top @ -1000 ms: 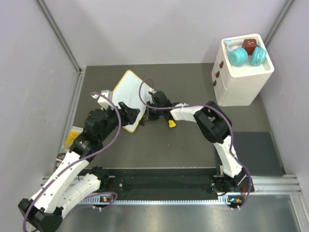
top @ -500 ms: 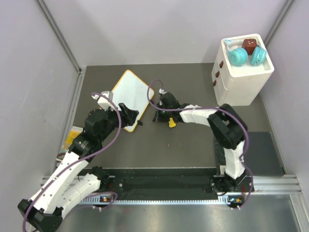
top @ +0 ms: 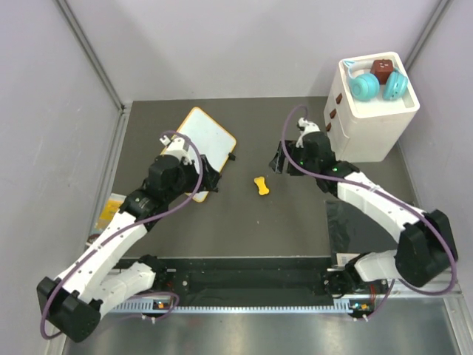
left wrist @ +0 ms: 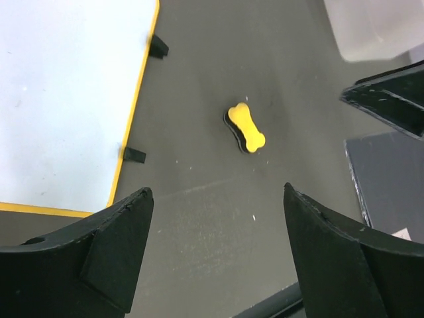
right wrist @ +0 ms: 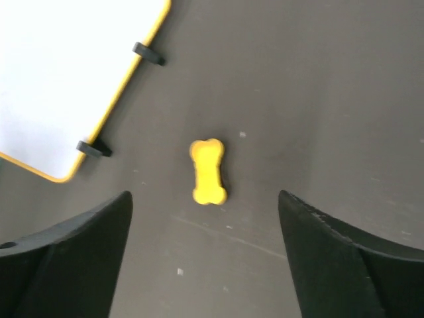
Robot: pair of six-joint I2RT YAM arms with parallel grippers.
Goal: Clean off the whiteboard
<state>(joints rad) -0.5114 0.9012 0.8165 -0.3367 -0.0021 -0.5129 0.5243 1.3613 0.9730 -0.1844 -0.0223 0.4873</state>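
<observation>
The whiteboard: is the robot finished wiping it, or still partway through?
Done, apparently: the yellow-framed white whiteboard shows no black marks where visible. In hand: nothing; the left pincer and right pincer are open and empty, and the small yellow bone-shaped piece lies loose on the dark table. Left: probably only checking the corner hidden under the left arm.

Both arms are built of white shell links joined by black joint housings. The left arm (top: 111, 248) is wrapped by a purple cable (top: 198, 161) that loops free near the wrist; a like cable (top: 287, 127) is carried along the right arm (top: 377, 203). The fingers (left wrist: 112, 245) of the left gripper (left wrist: 215, 258) are matte black, wedge-shaped and flat-faceted, as are those of the right gripper (right wrist: 205, 258). Small orange and blue marks are seen at the black bases (top: 159, 302).
</observation>
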